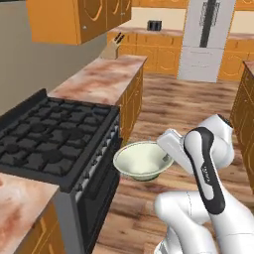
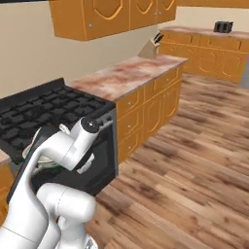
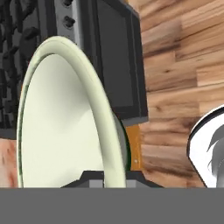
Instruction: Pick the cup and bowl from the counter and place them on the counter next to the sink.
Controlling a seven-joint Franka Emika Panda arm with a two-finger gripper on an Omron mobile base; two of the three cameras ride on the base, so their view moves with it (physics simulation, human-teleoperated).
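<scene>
- My gripper (image 3: 114,178) is clamped on the rim of the shallow pale cream-green bowl (image 1: 142,159).
- I see the bowl held in the air beside the black stove (image 1: 54,139), above the wooden floor (image 1: 173,106).

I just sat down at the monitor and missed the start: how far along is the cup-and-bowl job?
Nothing placed shows. In hand: the pincer is shut on the rim of the bowl, carried in the air in front of the stove, over the wooden floor. Left: setting it on the counter by the sink; the cup's status can't be judged from these views.
</scene>
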